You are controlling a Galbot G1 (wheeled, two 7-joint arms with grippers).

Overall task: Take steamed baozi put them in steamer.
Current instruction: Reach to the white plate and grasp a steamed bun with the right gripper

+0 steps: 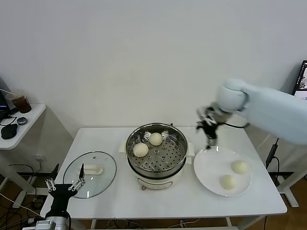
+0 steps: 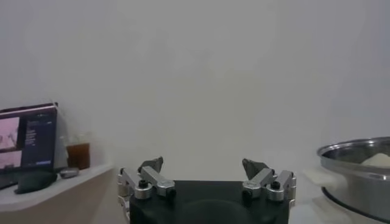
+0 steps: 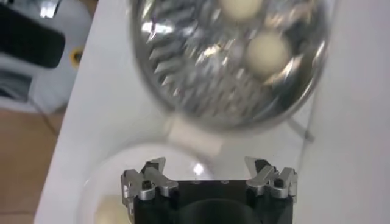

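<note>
Two pale round dough buns (image 1: 147, 144) sit in the shiny steel steamer (image 1: 156, 152).
Right gripper (image 1: 209, 139) above white plate's (image 1: 211, 172) rim, jaws wide, empty; left gripper (image 1: 64, 186) raised, likewise.

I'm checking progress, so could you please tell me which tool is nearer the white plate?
The right tool. It hangs open well above the white plate, at its far edge; the left tool sits open across the table, beside the glass lid.

right arm: bulky pale blue-white smooth-shelled arm (image 1: 273, 112) with rounded joint housing | wrist: black cable looped beside it | right gripper (image 1: 209, 136): black body, silver metal finger links, round screw heads, dark fingertips (image 3: 155, 167) | left gripper (image 1: 64, 185): same black body, silver linkages, dark fingertips (image 2: 152, 164)
</note>
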